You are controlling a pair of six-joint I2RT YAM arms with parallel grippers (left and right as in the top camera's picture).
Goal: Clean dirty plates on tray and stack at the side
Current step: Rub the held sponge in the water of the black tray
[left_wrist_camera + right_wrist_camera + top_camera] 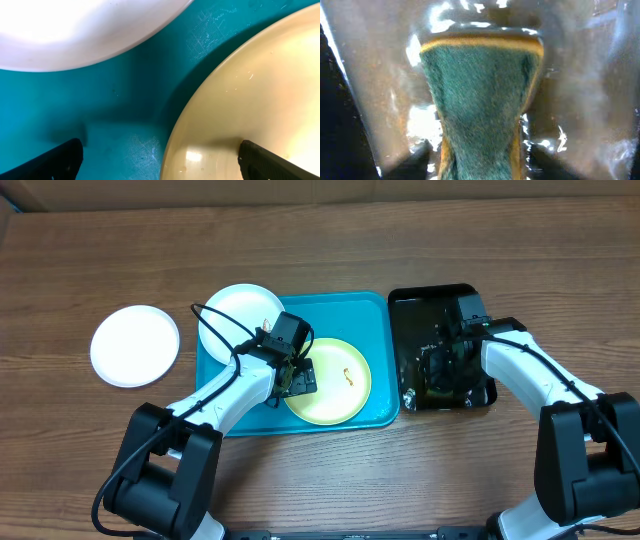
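Turquoise tray (345, 308) at mid-counter (400, 230), with a glossy black tray (425, 302) just beside its right edge. On the turquoise floor, two of the plates: white plate (235, 315) at the far left corner, overlapping the rim; pale yellow-green plate (335, 385) toward the near right corner, with a small orange smear (347, 375) on its face. Third plate (134, 345), white, on the bare counter well left of the tray. Left hand (295, 377) low over the yellow-green plate's left edge, spread wide, gripping nothing: one finger (55, 160) over tray floor, the other over the plate. Right hand (440, 370) down in the black tray, still opening around a green sponge (480, 90) with a yellow edge, its near end narrow amid wet glare.
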